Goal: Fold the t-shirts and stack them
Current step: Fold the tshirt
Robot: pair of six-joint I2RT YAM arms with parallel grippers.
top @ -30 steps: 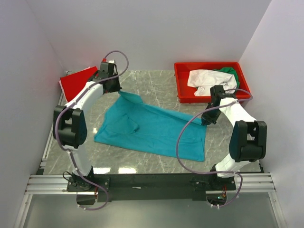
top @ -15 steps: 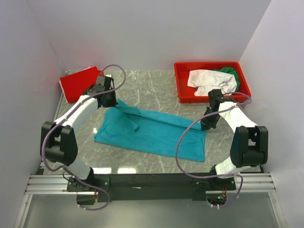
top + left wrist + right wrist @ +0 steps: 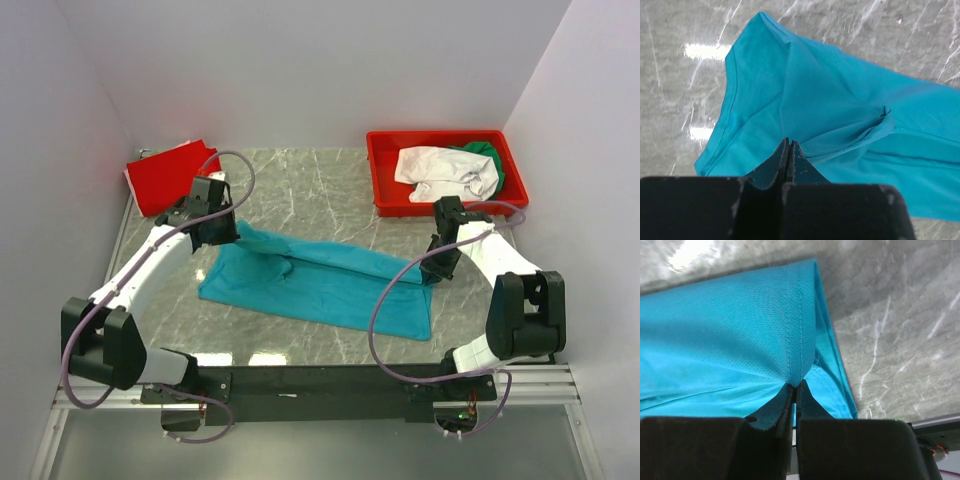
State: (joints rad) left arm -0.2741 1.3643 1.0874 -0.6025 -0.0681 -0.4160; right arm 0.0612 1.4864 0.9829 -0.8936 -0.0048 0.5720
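Note:
The teal t-shirt lies spread across the middle of the marble table, its far edge lifted and folded toward the near side. My left gripper is shut on its far left corner; the wrist view shows the jaws pinching teal cloth. My right gripper is shut on the far right hem, also seen in the right wrist view with teal cloth draped from it. The red t-shirt lies folded at the far left. The white t-shirt and green t-shirt lie in the bin.
A rigid red plastic bin stands at the far right. White walls close in the left, back and right sides. A metal rail with the arm bases runs along the near edge.
Both grippers have moved toward the near side, pulling the teal shirt's far edge over itself. The left arm has stretched out.

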